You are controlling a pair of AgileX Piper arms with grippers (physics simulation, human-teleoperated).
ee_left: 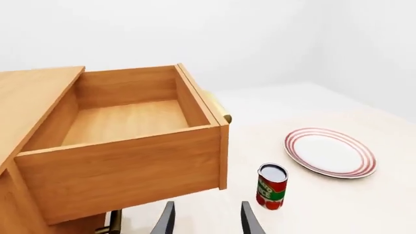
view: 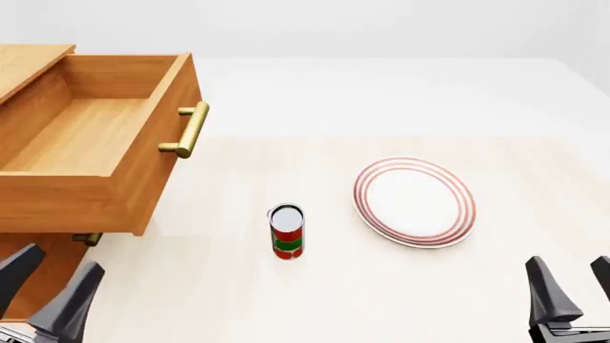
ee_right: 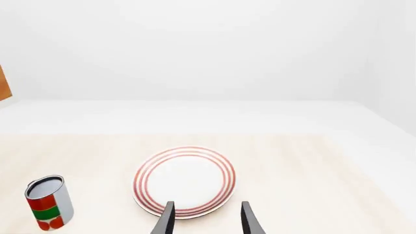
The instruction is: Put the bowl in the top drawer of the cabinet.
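The left gripper [view: 48, 286] hangs low at the near left corner of the front view, with its two dark fingers spread apart and nothing between them; the right gripper [view: 572, 286] is at the near right corner, its fingers also parted and empty. Just ahead of the left gripper and above it stands the cabinet [view: 28, 64], light-brown wood, with the top drawer [view: 86, 136] pulled far out toward the middle of the table [view: 286, 300]; the inside of this drawer is bare wood, and its brass bar handle [view: 188, 130] points toward the right gripper's side. Under the drawer, close to the left fingers, a small brass handle [view: 88, 239] of the lower drawer shows a little. Between the two grippers, a bit nearer to the left one, a tomato can [view: 286, 231] with red and green label stands upright on the table, apart from everything; directly ahead of the right gripper lies a flat white plate [view: 415, 201] with red rings, near the can but not touching it. The bowl is not visible in any of the three views, so I cannot tell where it is.
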